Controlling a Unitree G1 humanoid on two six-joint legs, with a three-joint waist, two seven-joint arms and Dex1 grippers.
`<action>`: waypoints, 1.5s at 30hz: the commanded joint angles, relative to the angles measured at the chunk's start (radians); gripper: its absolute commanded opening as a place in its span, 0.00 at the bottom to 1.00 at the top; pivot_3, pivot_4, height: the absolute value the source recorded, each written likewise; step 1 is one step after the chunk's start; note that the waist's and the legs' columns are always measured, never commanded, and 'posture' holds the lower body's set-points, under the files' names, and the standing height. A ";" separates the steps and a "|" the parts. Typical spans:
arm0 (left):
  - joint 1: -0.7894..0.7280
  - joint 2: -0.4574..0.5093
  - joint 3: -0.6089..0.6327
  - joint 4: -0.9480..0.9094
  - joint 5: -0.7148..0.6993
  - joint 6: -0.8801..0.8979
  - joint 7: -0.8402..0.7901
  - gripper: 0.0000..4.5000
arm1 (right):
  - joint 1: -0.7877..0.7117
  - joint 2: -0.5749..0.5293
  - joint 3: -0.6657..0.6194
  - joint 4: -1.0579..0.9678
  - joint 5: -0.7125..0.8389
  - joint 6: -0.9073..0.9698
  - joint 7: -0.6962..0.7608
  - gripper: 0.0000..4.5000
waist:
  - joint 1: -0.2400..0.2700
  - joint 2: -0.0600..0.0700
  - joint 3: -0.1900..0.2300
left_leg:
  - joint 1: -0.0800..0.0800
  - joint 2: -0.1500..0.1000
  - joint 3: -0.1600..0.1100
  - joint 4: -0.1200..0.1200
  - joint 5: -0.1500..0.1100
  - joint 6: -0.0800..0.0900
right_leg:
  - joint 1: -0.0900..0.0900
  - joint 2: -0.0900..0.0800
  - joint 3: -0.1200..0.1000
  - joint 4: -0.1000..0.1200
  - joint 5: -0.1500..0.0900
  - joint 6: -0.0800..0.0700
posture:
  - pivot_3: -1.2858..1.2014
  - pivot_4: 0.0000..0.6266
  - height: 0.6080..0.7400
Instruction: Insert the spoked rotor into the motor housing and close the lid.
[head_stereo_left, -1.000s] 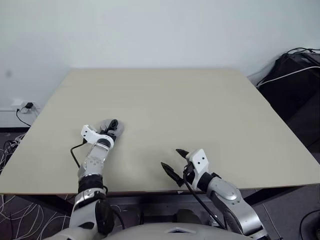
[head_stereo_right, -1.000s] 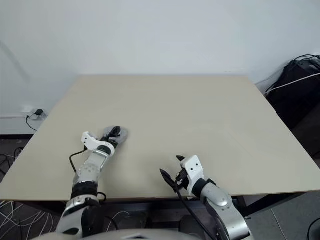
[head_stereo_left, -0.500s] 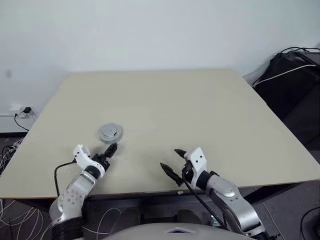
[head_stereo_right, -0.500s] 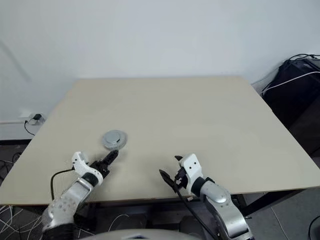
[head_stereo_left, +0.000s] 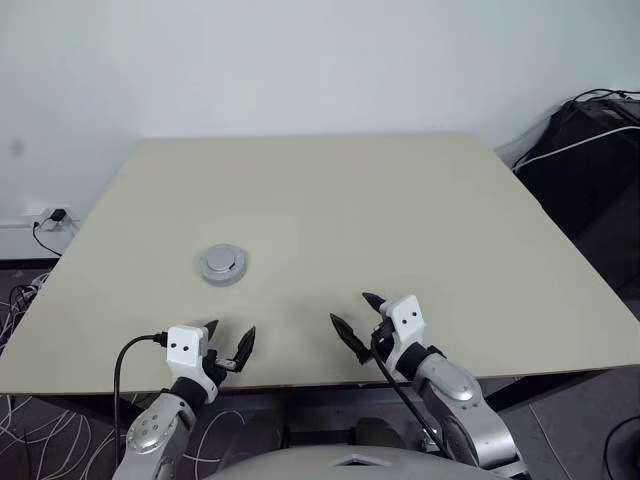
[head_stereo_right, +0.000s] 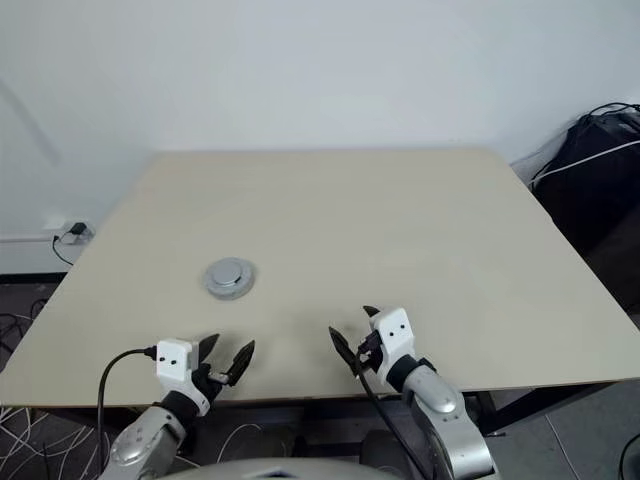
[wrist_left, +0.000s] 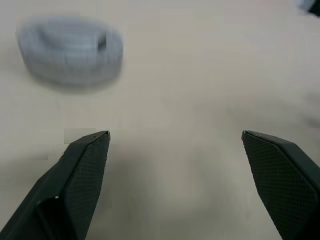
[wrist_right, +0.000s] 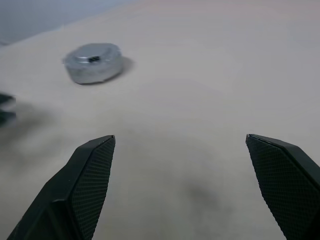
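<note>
My left gripper (head_stereo_left: 232, 349) has pulled back from the lid (head_stereo_left: 221, 265) since a second ago, when it sat right over that grey disc; now it hovers at the near edge of the surface (head_stereo_left: 400, 220), well apart from the disc, with its fingers (wrist_left: 82, 165) spread wide and nothing between them. My right gripper (head_stereo_left: 356, 320) is about where it was, near the front edge, its fingers (wrist_right: 90, 175) also wide apart and empty.

The lid lies flat on the left half of the surface, plain grey face up with its raised hub showing. Whether it sits on the motor housing I cannot tell from here; I see one closed grey round body.

The surface is a pale beige tabletop, set against a plain white wall (head_stereo_left: 320, 60). To the right of it stands a black bag (head_stereo_left: 590, 160) with a white cable over it. On the left, low on the wall, a socket (head_stereo_left: 45, 214) holds a plug, and loose cables (head_stereo_left: 25, 300) lie on the dark floor.
</note>
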 joint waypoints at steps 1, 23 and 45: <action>-0.012 -0.028 0.005 0.029 0.085 -0.176 0.053 0.99 | 0.003 0.019 -0.020 0.006 -0.047 -0.101 -0.046 1.00 | 0.002 0.001 0.000 | 0.000 0.000 0.000 0.000 0.000 0.000 | 0.000 0.000 -0.001 0.000 0.000 0.000 | 0.52 0.00 1.00; -0.069 -0.051 -0.005 0.234 0.180 -0.457 0.103 0.99 | 0.092 0.026 -0.089 0.036 -0.078 -0.250 -0.076 1.00 | 0.015 0.000 0.001 | 0.001 0.000 0.000 0.002 0.000 0.000 | 0.001 0.001 -0.004 0.003 -0.001 0.001 | 0.52 0.00 1.00; -0.094 -0.056 -0.012 0.235 0.186 -0.447 0.108 0.99 | 0.069 0.051 -0.080 0.019 -0.055 -0.234 -0.055 1.00 | 0.017 0.000 0.001 | 0.002 0.000 0.000 0.002 0.000 0.000 | 0.002 0.001 -0.004 0.003 -0.001 0.001 | 0.52 0.00 1.00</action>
